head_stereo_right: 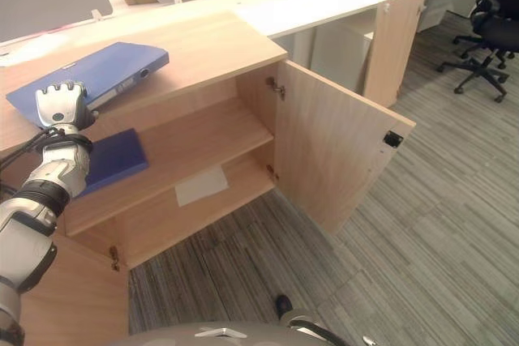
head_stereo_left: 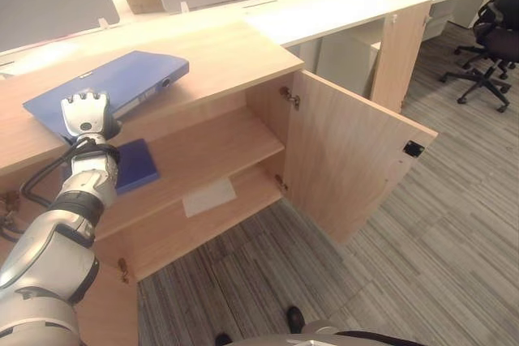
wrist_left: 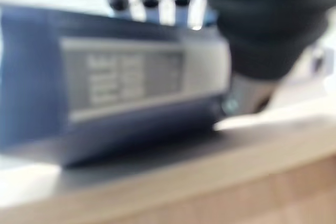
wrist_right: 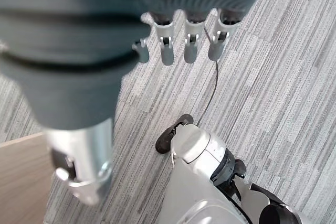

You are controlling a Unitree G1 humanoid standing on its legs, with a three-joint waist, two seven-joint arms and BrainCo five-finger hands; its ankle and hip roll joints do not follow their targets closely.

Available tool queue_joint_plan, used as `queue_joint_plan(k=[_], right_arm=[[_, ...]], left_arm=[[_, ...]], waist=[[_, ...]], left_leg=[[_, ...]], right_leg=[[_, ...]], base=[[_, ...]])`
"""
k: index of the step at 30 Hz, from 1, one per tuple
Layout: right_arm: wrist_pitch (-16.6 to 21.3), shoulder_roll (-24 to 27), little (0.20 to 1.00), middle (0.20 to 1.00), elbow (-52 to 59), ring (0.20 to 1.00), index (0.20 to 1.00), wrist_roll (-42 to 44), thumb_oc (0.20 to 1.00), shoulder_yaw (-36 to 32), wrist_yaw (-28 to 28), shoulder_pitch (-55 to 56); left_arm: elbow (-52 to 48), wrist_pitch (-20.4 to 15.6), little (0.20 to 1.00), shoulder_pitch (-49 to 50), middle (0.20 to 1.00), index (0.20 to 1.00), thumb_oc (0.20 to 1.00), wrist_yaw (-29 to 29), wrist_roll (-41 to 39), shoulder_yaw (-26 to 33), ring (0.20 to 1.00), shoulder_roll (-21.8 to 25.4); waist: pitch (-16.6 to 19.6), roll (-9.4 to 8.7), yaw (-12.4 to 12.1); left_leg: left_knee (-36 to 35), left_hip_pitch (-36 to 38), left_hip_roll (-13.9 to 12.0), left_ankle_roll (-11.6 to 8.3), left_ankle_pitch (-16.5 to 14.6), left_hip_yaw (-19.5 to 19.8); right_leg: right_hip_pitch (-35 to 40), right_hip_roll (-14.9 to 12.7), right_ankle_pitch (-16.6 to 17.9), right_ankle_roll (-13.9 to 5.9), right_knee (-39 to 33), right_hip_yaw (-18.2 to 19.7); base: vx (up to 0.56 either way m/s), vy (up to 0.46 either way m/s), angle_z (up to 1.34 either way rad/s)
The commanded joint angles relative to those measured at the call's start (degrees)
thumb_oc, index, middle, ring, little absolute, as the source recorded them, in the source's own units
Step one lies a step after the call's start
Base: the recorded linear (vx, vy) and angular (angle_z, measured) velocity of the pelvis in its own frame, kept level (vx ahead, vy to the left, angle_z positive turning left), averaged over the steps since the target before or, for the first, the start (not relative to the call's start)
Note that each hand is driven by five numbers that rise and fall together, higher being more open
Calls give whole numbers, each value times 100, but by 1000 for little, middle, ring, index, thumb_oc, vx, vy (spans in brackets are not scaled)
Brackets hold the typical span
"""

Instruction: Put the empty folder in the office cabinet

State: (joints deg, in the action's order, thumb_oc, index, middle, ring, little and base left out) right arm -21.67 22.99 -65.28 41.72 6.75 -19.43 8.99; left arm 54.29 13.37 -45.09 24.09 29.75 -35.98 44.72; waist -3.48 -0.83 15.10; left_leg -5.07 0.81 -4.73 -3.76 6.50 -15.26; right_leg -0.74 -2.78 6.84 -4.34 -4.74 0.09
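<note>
Left hand (head_stereo_left: 85, 115) clamped on blue ring binder (head_stereo_left: 122, 79) atop cabinet (head_stereo_left: 235, 54); grasp step; next, lower onto shelf (head_stereo_left: 211, 147).

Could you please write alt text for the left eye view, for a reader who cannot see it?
The robot's left hand rests on a blue folder lying flat on top of a low wooden cabinet. The cabinet door stands open, showing a smaller blue folder on the upper shelf and a white sheet on the lower one.
</note>
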Motion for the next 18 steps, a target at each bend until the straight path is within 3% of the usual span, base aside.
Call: queue_joint_plan(k=[1, 11, 12, 18], right_arm=[[-42, 155, 1000, 1000, -56, 1000, 1000, 111, 1000, -14, 41, -15], [-107, 134, 1000, 1000, -28, 1000, 1000, 81, 1000, -27, 79, 38], [-95, 87, 1000, 1000, -132, 1000, 1000, -63, 1000, -48, 35, 85], [-99, -21, 1000, 1000, -102, 1000, 1000, -73, 1000, -29, 70, 151]], left_arm=[[-67, 50, 200, -191, 200, 200, 200, -5, -21, 131, 200, 273], [-294, -320, 200, -162, 200, 200, 200, 346, -177, 246, 200, 359], [-561, -654, 200, -372, 200, 200, 200, 772, -312, 268, 200, 422], [-1461, -789, 200, -566, 200, 200, 200, 1190, -570, 430, 200, 597]], waist=[[-103, 124, -11], [-64, 99, -42], [-15, 83, -39], [49, 61, -89]], left_leg=[[7, 11, 128, -52, -787, -14], [7, 10, 130, -60, -787, -4], [7, 43, 128, -54, -814, -7], [7, 86, 126, -49, -854, 39]], right_leg=[[-106, -113, -362, -514, -26, 53], [-100, -116, -364, -528, -26, 35], [-64, -123, -380, -527, -26, 19], [3, -136, -427, -514, -26, -32]], base=[[-4, -5, 3], [0, 0, 0], [0, 0, 0], [23, -19, 2]])
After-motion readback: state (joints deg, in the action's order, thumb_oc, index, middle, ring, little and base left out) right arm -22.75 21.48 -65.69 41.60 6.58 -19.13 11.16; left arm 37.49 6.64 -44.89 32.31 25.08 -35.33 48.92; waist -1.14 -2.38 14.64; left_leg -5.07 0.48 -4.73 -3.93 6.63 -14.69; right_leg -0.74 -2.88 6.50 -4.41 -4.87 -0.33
